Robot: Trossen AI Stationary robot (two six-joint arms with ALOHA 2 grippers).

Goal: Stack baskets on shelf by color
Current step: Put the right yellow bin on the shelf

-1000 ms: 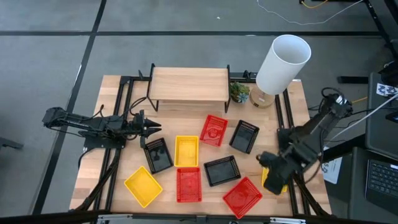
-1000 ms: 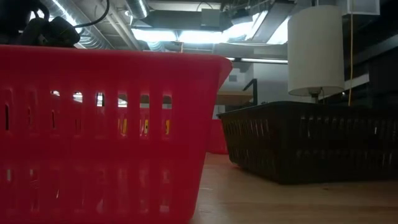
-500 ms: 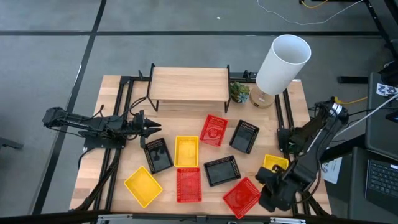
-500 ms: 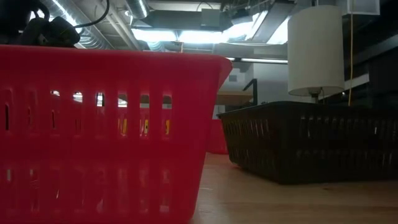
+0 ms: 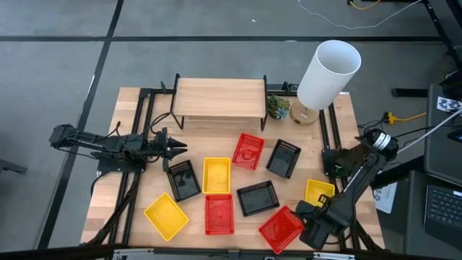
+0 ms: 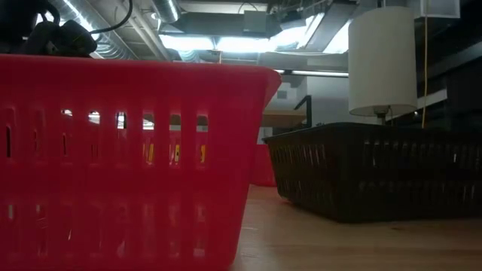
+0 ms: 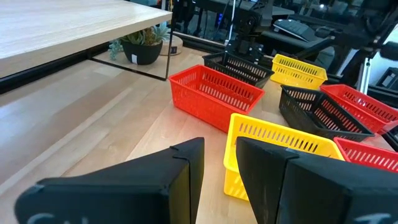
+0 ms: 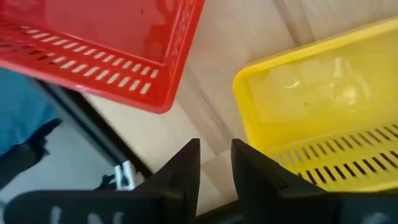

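The right claw [image 5: 312, 230], partly open and empty, is pulling back off the yellow basket [image 5: 318, 193] now lying uncovered on the bench [image 5: 130, 209]; the left claw [image 5: 180, 150], nearly clenched, is staying put.

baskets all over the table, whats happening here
Nothing is stacked yet: the shelf is bare and the red, yellow and black baskets lie scattered on the table. The right end effector hangs empty at the front right corner, near a yellow basket. The left end effector waits beside a black basket.
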